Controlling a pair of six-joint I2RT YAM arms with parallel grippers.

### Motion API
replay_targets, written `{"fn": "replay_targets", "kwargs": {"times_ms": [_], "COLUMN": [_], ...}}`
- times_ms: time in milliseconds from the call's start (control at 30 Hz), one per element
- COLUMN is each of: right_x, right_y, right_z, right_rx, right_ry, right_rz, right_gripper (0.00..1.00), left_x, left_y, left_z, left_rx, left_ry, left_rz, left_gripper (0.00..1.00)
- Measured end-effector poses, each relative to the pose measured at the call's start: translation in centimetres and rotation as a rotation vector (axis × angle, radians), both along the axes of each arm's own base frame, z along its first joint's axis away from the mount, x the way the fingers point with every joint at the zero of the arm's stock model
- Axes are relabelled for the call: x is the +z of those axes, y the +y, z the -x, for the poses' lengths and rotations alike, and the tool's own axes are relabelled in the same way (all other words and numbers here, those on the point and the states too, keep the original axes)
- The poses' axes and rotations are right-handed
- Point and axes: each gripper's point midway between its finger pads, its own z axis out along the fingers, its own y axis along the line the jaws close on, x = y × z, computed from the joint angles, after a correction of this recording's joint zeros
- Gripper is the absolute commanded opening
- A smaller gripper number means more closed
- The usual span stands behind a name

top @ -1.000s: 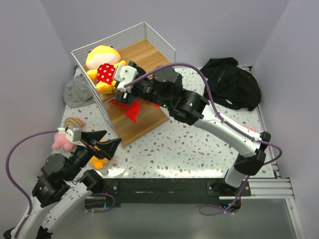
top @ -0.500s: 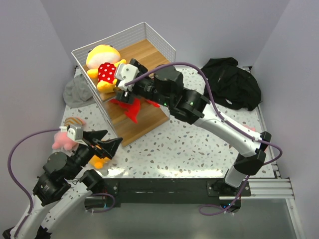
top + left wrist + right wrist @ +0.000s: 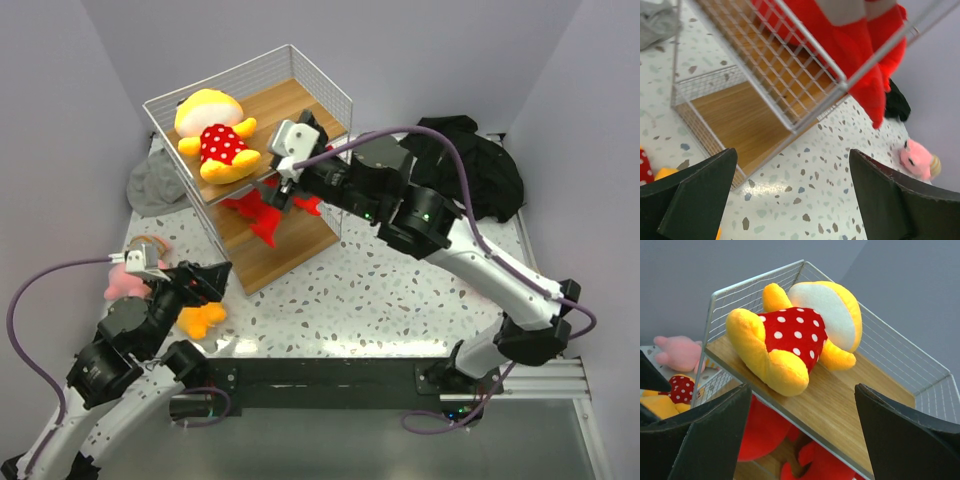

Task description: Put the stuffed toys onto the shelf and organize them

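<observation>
The shelf [image 3: 320, 85] stands at the back left. One yellow doll [image 3: 215, 135] in a red dotted outfit lies alone on its top board [image 3: 860, 405]. Two red sharks [image 3: 258, 210] lie on the board below. My right gripper [image 3: 283, 185] hovers open just right of the doll, at the top board's edge, holding nothing [image 3: 802, 440]. My left gripper [image 3: 205, 282] is open and empty over the table in front of the shelf [image 3: 792, 200]. A second yellow doll [image 3: 200, 320] lies beside it, and a pink toy [image 3: 122, 285] to its left. Another pink toy [image 3: 917, 160] lies far right.
A grey fabric hat [image 3: 152, 185] lies left of the shelf. A black cloth heap [image 3: 480, 170] sits at the back right, behind the right arm. The walls stand close on both sides.
My right gripper opened, let go of the yellow doll and drew back to the right. The doll now lies free on the top board. The left gripper shifted slightly left.
</observation>
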Motion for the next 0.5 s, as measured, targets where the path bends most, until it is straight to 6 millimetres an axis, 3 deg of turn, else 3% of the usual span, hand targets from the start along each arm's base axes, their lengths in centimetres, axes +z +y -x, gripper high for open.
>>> {"fn": "replay_targets", "kwargs": {"times_ms": [267, 400, 500], "right_x": [2.5, 2.2, 1.2], "right_y": [-5.1, -6.6, -7.5], "right_z": [3.7, 5.0, 5.7], "right_rx": [0.03, 0.041, 0.05], "right_ry": [0.038, 0.096, 0.148], "right_rz": [-0.127, -0.178, -0.199], "right_gripper": [0.88, 0.88, 0.88], "left_x": [-1.9, -3.8, -6.4], "left_y": [5.5, 7.2, 7.9], "left_z": [-0.4, -0.8, -1.0], "left_rx": [0.36, 0.52, 0.647], "left_ry": [0.128, 0.221, 0.33], "left_rz": [0.117, 0.111, 0.073], "left_gripper": [0.87, 0.84, 0.84]}}
